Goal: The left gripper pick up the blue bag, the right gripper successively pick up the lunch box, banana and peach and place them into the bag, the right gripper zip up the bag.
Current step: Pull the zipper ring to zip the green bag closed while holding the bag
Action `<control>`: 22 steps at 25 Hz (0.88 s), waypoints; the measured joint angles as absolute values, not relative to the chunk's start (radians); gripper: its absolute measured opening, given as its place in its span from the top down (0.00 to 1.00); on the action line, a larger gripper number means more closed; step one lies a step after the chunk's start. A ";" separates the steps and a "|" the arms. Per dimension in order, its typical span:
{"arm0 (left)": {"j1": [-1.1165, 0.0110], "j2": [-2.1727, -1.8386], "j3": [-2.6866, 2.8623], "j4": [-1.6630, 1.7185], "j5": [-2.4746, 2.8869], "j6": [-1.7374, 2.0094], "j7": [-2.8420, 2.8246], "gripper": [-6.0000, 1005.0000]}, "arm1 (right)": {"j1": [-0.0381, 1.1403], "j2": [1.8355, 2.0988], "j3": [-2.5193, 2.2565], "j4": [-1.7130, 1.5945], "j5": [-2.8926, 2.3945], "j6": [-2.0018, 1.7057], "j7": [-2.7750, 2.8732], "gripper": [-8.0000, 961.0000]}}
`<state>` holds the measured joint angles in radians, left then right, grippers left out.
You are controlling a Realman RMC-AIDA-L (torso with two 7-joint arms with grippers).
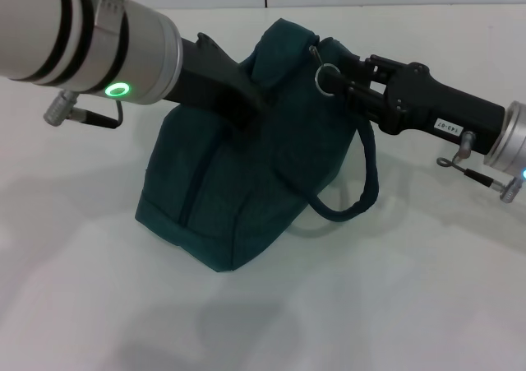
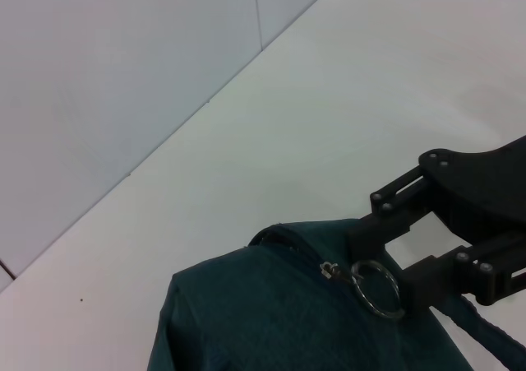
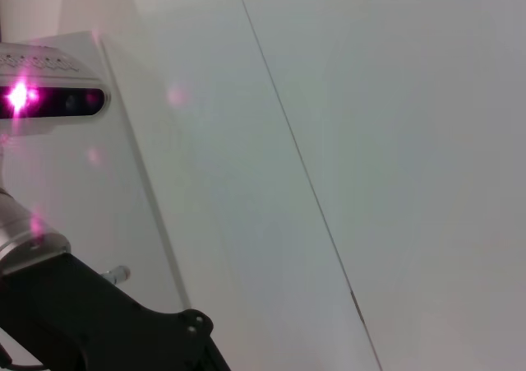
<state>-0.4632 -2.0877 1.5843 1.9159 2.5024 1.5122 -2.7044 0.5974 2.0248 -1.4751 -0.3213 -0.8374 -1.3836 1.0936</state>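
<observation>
Bag first: you see the blue bag (image 1: 246,182) sitting on the white table (image 1: 394,305), in the middle of the head view, with one handle (image 1: 362,182) hanging down at about 4 o'clock. No lunch box, banana or peach shows anywhere, so they are likely inside.

Start at the left. The left gripper (image 1: 251,108) comes in from 10 o'clock and pushes into the bag's top. You cannot tell if its fingers are spread or pressed together, because the cloth hides the tips. It looks like it is holding the bag steady.

Now look at the top of the bag. The zipper ring (image 2: 376,289) sits at the bag's peak, at about 1 o'clock from the bag's middle.

Move right. The right gripper (image 2: 394,280) reaches in from 3 o'clock. Its two fingers sit one on each side of the ring, close to it, but they do not pinch it yet.

The right gripper is the nearer one to the ring. The zipper seems to run along the top of the bag, away from the ring toward the left gripper. The pull likely has to follow that line.
</observation>
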 joint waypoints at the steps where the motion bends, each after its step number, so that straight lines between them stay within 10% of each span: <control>1: -0.463 -2.088 1.585 1.916 2.502 1.512 -2.704 0.95 | 0.598 2.025 -1.475 -0.321 -0.837 -1.383 1.094 0.55; 22: -0.471 -2.089 1.588 1.917 2.502 1.512 -2.701 0.95 | 0.609 2.026 -1.480 -0.313 -0.845 -1.373 1.095 0.58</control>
